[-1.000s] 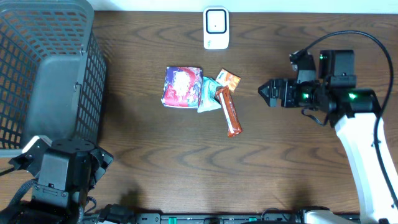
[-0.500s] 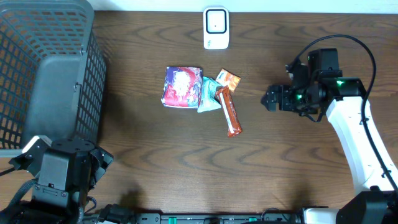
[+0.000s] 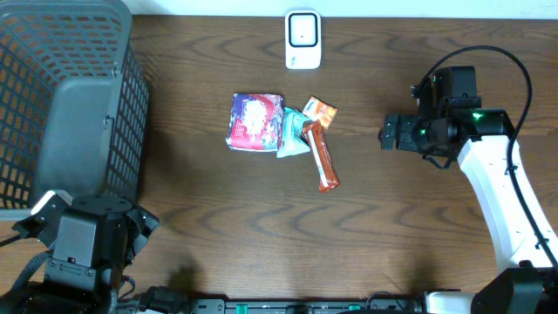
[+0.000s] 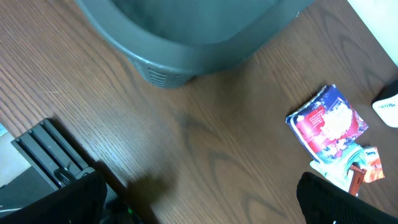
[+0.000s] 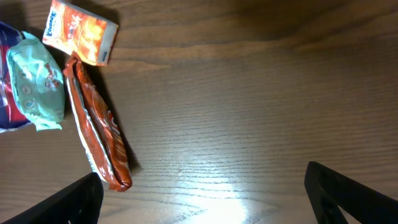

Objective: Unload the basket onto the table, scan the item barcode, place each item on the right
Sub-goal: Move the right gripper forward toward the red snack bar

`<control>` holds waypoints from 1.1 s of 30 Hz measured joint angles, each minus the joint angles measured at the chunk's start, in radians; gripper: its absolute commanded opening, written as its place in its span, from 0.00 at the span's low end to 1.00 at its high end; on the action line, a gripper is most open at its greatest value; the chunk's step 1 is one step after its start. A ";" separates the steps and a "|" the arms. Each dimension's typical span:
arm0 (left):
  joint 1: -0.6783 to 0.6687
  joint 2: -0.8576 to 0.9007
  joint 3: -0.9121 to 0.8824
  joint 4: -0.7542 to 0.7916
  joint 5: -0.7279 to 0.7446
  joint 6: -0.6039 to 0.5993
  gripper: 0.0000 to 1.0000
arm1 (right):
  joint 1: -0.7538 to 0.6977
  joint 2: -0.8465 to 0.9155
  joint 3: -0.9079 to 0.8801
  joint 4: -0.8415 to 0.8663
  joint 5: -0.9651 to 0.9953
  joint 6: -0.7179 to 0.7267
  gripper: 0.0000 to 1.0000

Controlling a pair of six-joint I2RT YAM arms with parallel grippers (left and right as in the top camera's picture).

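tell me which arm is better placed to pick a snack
Right. The right gripper, open, faces the snack pile, nearest the orange bar; the left gripper sits at the near left, in front of the basket.

a dark wood-grain table (image 3: 261, 227) carries a grey mesh basket (image 3: 26, 105) on its left side and a white scanner (image 3: 302, 39) at the far edge. clustered mid-table lie a red-and-blue packet (image 3: 255, 121), a teal packet (image 3: 292, 133), a small orange packet (image 3: 321, 112) and a long orange bar (image 3: 322, 157).
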 measured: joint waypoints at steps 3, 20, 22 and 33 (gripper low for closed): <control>0.000 0.000 0.000 0.000 0.000 0.000 0.98 | 0.000 0.000 0.000 0.000 -0.002 0.013 0.99; 0.000 0.000 0.000 0.000 0.000 0.000 0.98 | 0.054 0.053 -0.015 0.080 -0.173 0.001 0.99; 0.000 0.000 0.000 0.000 0.000 0.000 0.98 | 0.067 0.066 -0.015 0.085 -0.188 0.000 0.99; 0.000 0.000 0.000 0.000 0.000 0.000 0.98 | 0.114 0.153 -0.020 0.086 -0.213 -0.003 0.79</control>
